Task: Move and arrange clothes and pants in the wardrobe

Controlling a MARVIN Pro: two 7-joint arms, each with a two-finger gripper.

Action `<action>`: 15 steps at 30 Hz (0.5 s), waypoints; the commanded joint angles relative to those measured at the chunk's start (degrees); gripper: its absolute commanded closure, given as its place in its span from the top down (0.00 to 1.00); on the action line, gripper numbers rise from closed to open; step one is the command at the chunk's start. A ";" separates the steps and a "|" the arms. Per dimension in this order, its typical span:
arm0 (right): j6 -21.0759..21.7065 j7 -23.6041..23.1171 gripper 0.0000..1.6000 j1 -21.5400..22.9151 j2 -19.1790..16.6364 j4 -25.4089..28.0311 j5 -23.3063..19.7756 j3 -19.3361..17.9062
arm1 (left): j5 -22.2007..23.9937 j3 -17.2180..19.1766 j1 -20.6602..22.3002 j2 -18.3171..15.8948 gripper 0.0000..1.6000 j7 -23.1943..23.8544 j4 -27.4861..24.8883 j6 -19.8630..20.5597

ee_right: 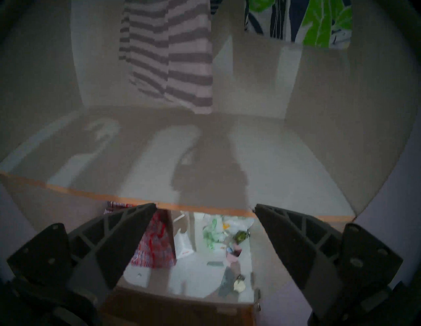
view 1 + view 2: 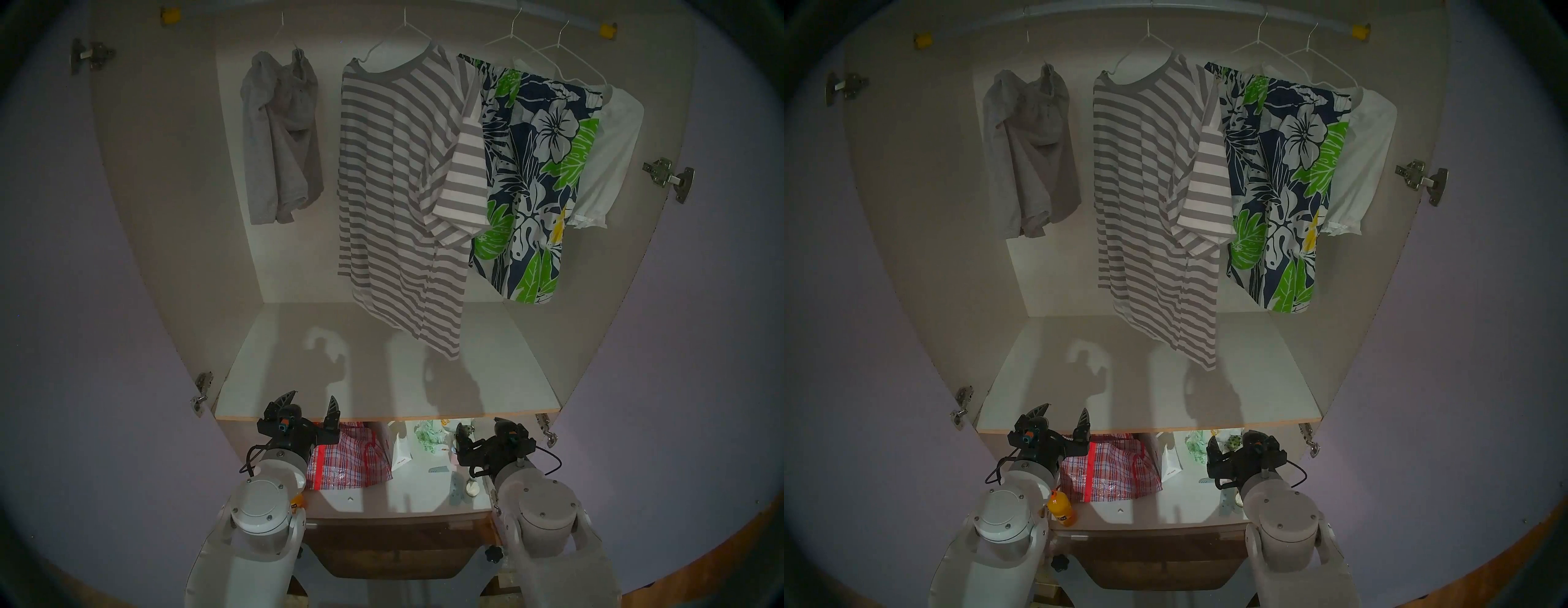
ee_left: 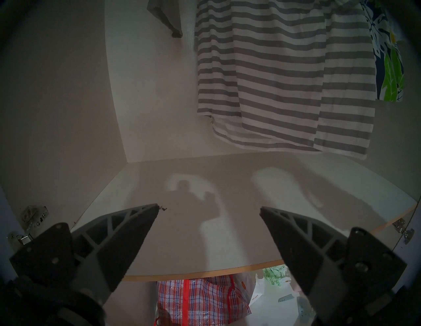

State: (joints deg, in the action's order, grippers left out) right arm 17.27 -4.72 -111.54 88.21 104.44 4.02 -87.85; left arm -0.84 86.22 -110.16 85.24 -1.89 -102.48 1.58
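By the wardrobe shelf [image 2: 382, 382], both grippers, left [image 2: 312, 401] and right [image 1: 205, 208], hold fingers spread, empty; striped T-shirt [image 2: 399, 178] hangs above.

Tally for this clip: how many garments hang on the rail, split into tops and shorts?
Tops: 2, the striped T-shirt and the white top.
Shorts: 2, the grey shorts and the floral shorts.
Total: 4 garments on the rail; both grippers are open and hold none.

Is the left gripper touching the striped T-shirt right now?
Apart. Left wrist view shows the left gripper open over bare shelf, striped T-shirt hanging beyond.
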 commanded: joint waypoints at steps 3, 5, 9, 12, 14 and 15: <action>1.79 -2.41 1.00 0.36 -4.20 2.71 2.35 1.58 | 0.33 0.00 0.32 0.09 1.00 0.06 -1.47 -0.39; 3.95 -3.69 1.00 -0.20 -5.91 3.00 3.57 2.25 | 0.37 -0.03 0.32 0.05 1.00 0.02 -1.47 -0.39; 8.33 -4.29 1.00 -0.33 -7.99 3.48 5.38 3.35 | 0.49 -0.10 0.32 -0.07 1.00 -0.07 -1.49 -0.38; 15.56 -4.15 1.00 0.04 -8.72 3.87 6.76 4.04 | 0.57 -0.17 0.33 -0.17 1.00 -0.17 -1.48 -0.38; 19.25 -3.22 1.00 0.49 -7.99 3.89 6.97 4.05 | 0.63 -0.23 0.34 -0.25 1.00 -0.24 -1.47 -0.38; 21.49 -2.54 1.00 0.96 -7.66 4.00 6.87 4.18 | 0.66 -0.25 0.34 -0.28 1.00 -0.27 -1.47 -0.38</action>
State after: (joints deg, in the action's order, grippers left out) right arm 33.54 -8.75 -111.76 78.87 106.60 10.15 -83.61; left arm -0.28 85.91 -110.17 84.88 -2.25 -102.48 1.58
